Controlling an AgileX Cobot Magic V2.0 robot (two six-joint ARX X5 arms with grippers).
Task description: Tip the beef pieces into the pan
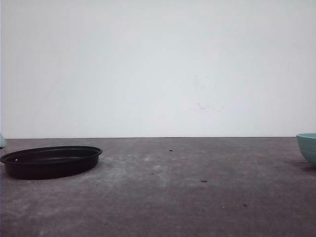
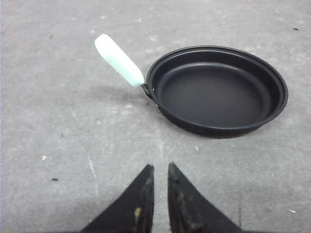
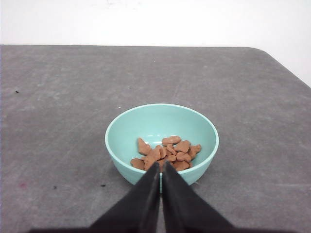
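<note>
Left gripper (image 2: pixel 161 171): left wrist view; black fingers drawn almost together with a thin slit between, nothing held, hanging over bare table.
Pan (image 2: pixel 217 90): ahead of the left fingertips and off to one side, well apart from them; black, shallow, nothing inside; mint handle (image 2: pixel 118 60) angles away from the rim.
Room by left gripper: grey table (image 2: pixel 58 145) lies open between fingertips and pan rim.
Right gripper (image 3: pixel 161 170): right wrist view; fingers pressed nearly shut, gripping nothing, tips just before the bowl's near rim.
Bowl (image 3: pixel 125 128): teal, upright, directly ahead of the tips.
Beef pieces (image 3: pixel 166 153): heaped in the bowl's bottom.
Table edge: rounded far corner (image 3: pixel 260 51) beyond the bowl.
Front view: pan (image 1: pixel 51 161) at far left, bowl (image 1: pixel 307 147) cut by the right edge, wide open table (image 1: pixel 187 197) between.
</note>
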